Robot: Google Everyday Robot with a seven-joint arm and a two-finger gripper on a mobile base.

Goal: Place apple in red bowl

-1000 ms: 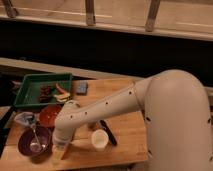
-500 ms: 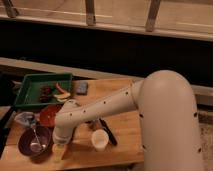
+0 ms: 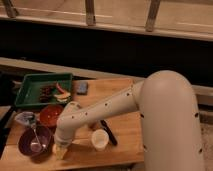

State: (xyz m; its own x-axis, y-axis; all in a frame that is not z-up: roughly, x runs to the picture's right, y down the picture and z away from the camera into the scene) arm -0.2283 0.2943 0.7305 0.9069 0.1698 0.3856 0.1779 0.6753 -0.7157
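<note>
The apple (image 3: 60, 152) shows as a small yellow-orange patch on the wooden table (image 3: 125, 145), near its front edge and just right of the purple bowl. My gripper (image 3: 61, 146) is at the end of the white arm, directly above the apple and down on it; the arm's wrist hides most of the gripper and the apple's top. The red bowl (image 3: 50, 114) stands behind and slightly left of the gripper, about one bowl width away, and nothing shows inside it.
A purple bowl (image 3: 33, 141) with a spoon stands just left of the gripper. A white cup (image 3: 99, 139) and a black object (image 3: 108, 133) lie to its right. A green tray (image 3: 30, 89) with food and a blue item (image 3: 82, 88) are at the back.
The arm's thick upper part has swung a little to the left. The gripper end has stayed over the apple at the table's front edge.
</note>
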